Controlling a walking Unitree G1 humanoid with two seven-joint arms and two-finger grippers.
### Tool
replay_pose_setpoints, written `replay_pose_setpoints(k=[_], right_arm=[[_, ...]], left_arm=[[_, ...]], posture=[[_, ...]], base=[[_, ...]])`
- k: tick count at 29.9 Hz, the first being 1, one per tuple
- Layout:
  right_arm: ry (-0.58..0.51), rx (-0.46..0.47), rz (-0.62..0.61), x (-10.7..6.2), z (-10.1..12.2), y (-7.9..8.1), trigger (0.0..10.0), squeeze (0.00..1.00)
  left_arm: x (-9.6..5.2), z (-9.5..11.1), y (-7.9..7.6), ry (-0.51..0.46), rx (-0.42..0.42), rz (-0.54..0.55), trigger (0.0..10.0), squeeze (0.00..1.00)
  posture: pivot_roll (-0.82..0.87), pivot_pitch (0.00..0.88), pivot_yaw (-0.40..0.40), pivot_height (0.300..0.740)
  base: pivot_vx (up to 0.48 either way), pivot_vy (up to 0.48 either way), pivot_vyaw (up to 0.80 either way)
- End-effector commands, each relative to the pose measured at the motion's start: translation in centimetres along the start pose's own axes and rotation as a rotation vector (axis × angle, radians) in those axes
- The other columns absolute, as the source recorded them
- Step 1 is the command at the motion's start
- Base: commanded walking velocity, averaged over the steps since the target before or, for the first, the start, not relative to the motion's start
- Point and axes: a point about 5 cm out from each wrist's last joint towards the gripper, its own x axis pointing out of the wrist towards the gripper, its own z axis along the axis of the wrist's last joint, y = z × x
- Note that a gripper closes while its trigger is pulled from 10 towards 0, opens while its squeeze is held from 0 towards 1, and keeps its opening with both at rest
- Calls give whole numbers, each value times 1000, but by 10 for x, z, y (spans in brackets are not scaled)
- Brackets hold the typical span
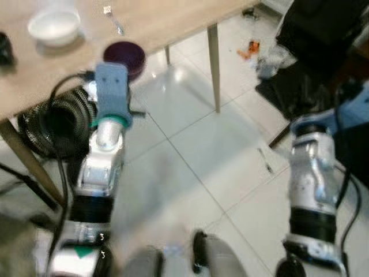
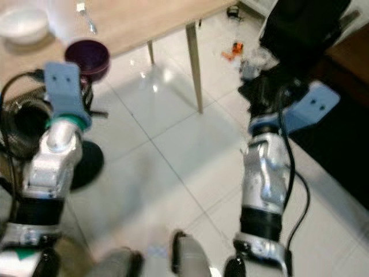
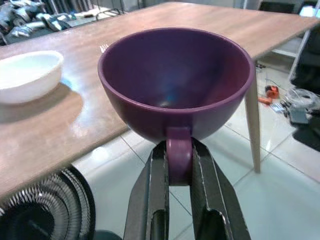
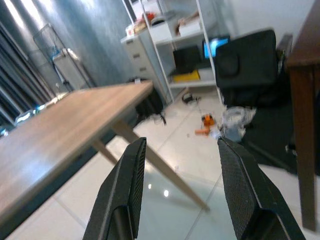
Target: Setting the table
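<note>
White bowl (image 1: pixel 55 27) and fork (image 1: pixel 114 20) on the wooden tabletop (image 1: pixel 167 23); black fan (image 1: pixel 49 121) on the floor below. Left tool (image 3: pixel 179 172) clamped on the handle of the purple cup (image 3: pixel 175 82), held level at the tabletop's near edge. Right tool (image 4: pixel 182 192) spread wide, empty, over white floor tiles (image 1: pixel 190 150). Dark clutter at far right blurred.

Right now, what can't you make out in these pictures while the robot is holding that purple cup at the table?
- Left gripper fingers: hidden in the eye views behind the blue wrist mount; the left wrist view shows them shut on the purple cup handle.
- White bowl: contents blurred in the eye views; cut off by the frame edge in the left wrist view.
- Fork: small and blurred.
- Orange item on the floor: too blurred to identify.
</note>
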Motion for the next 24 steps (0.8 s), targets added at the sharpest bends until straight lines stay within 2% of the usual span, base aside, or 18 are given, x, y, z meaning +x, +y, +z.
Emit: replay_pose_setpoints(k=[1, 6, 11, 15, 17, 20, 24], right_arm=[[10, 9, -15, -3, -4, -1, 10000, 0], [9, 4, -18, -2, -3, -2, 10000, 0], [-12, 48, 52, -2, 1, 8, 10000, 0], [-30, 81, 222, -6, 8, 37, 10000, 0], [-29, 83, 246, -7, 9, 42, 10000, 0], [-23, 82, 298, -7, 7, 53, 10000, 0], [-16, 76, 305, -6, 5, 56, 10000, 0]], left_arm=[[-2, -6, 7, 17, 15, 24, 10000, 0], [-1, -6, 7, 13, 17, 23, 10000, 0], [0, 3, 10, -50, 84, 42, 10000, 0], [-1, 24, 17, -203, 215, 114, 10000, 0], [-1, 27, 18, -218, 222, 126, 10000, 0], [2, 30, 24, -211, 187, 156, 10000, 0], [4, 31, 28, -207, 172, 176, 10000, 0]], posture=[[128, 126, 36, 740], [129, 127, 37, 740], [133, 128, 39, 740], [136, 128, 40, 740], [137, 127, 39, 740], [141, 123, 37, 740], [143, 119, 35, 740]], base=[[469, 0, 0], [469, 0, 0], [469, 0, 0], [469, 0, 0], [469, 0, 0], [469, 0, 390], [469, 0, 750]])
